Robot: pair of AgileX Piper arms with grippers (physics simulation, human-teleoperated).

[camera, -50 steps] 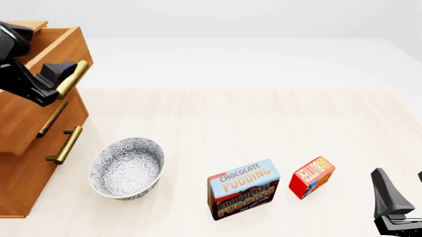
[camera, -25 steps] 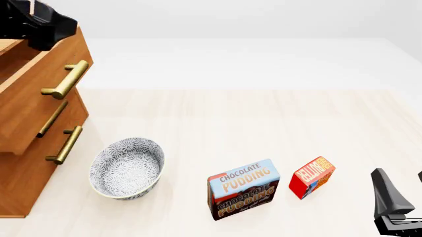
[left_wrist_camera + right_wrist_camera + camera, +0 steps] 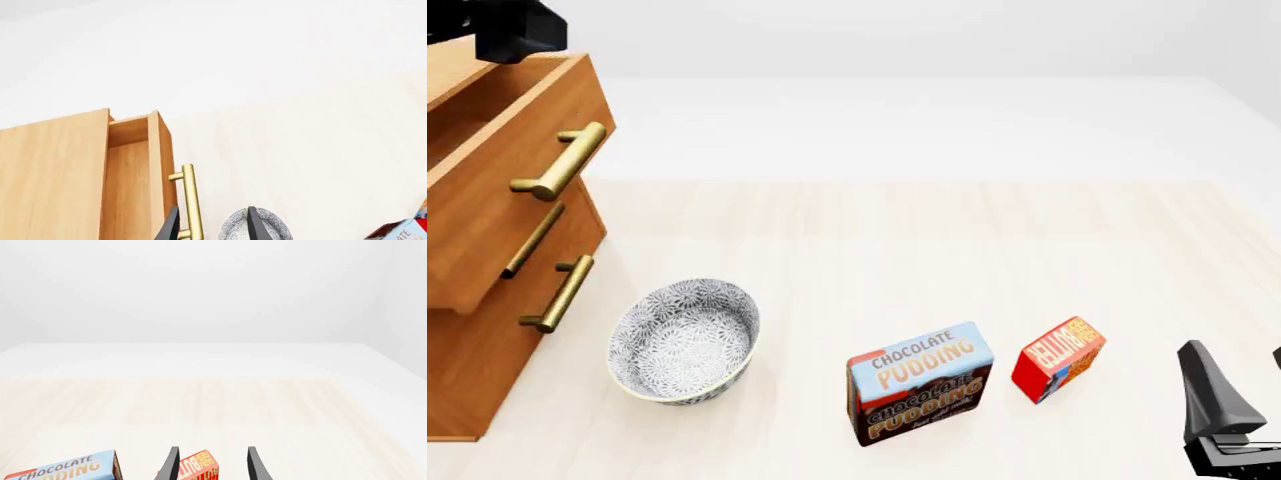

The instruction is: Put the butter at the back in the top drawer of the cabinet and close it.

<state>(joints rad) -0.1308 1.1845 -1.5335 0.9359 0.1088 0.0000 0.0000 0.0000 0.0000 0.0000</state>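
The top drawer (image 3: 507,170) stands pulled out, the bowl (image 3: 683,341) holds nothing, both claws gape apart.

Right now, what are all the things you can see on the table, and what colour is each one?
Wooden three-drawer cabinet: one, orange-brown, far left.
Top drawer with brass bar handle: one, pulled open.
Patterned round bowl: one, blue-grey and white, beside the cabinet.
Chocolate pudding box: one, blue and brown, front middle.
Small butter box: one, red and orange, right of the pudding.
Light wooden table: one.
Left gripper: black, open, above the drawer handle.
Right gripper: black, open, near the butter.
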